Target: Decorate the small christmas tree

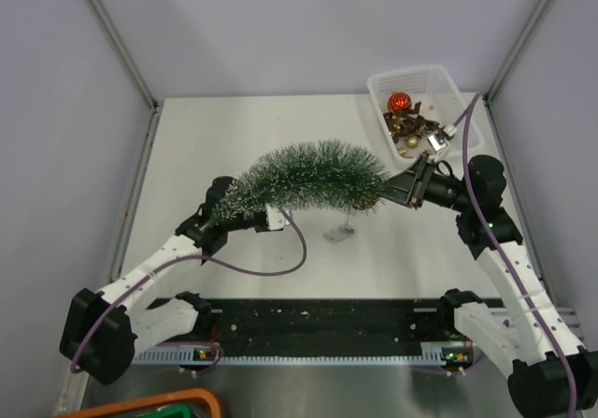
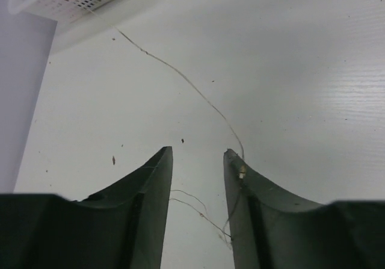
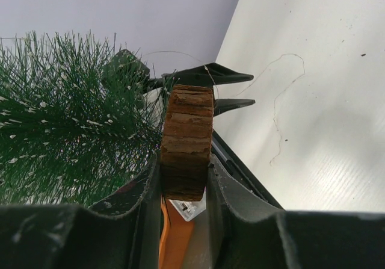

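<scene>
Clamping small christmas tree (image 1: pixel 308 180) by base, right tool (image 3: pixel 183 160)

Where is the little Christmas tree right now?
In the top view, the small christmas tree bends across the middle of the table, its wooden base clamped by the right end effector near the white basket, its tip over the left arm.

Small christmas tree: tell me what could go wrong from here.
1. The small christmas tree is bowed in an arc, clamped only by its wooden base in the right gripper; it may spring straight or twist out.
2. Its tip end lies over the left arm, so moving that arm could drag it.
3. A thin thread runs to a finger of the open left gripper and could snag.
</scene>
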{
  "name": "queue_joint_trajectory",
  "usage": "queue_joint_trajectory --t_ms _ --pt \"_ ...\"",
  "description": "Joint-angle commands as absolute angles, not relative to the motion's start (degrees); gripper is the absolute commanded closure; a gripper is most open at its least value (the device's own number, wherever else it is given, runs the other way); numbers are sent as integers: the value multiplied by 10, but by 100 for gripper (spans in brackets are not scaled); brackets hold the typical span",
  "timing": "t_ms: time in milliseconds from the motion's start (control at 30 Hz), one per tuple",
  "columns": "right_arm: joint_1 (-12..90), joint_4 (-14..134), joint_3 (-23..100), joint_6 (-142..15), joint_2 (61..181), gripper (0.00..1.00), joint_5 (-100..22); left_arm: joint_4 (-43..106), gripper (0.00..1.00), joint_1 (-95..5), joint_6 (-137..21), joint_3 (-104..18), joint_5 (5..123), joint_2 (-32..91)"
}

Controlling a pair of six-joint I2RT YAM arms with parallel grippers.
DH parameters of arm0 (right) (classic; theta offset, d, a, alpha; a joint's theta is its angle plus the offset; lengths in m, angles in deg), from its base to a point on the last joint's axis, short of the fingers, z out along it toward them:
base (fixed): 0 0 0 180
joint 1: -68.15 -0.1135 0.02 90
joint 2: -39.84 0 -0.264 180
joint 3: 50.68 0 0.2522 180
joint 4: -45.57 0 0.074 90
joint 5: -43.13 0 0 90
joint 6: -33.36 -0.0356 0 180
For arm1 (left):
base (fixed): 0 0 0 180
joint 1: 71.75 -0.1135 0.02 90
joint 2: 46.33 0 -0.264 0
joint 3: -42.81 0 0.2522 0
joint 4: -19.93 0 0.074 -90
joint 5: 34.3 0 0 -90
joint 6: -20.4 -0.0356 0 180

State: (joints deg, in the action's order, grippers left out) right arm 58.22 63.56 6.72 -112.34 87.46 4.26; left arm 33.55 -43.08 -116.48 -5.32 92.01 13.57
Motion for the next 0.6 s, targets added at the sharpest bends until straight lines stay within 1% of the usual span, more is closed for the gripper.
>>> queue_joint_trajectory --t_ms 0,33,67,200,267,433,467,567 --pt "587 599 111 -1133 862 100 53 369 63 -427 -1189 -42 910 119" --pt "587 599 114 -1133 864 100 52 374 79 -427 -1188 -37 902 113" --pt "587 599 117 -1132 866 100 52 374 100 -428 -1180 -30 892 104" --pt "587 622 123 -1115 870 100 37 390 100 -428 -1177 -15 861 76" --pt "587 651 128 -1093 874 100 23 427 100 -429 -1177 -20 837 62" --pt "587 722 141 -1051 891 100 -31 501 100 -429 -1169 -28 738 9" --pt "587 729 142 -1046 896 100 -40 516 100 -429 -1173 -28 734 -7" --pt "592 733 143 -1054 906 100 -80 600 100 -429 -1228 -29 778 -59"
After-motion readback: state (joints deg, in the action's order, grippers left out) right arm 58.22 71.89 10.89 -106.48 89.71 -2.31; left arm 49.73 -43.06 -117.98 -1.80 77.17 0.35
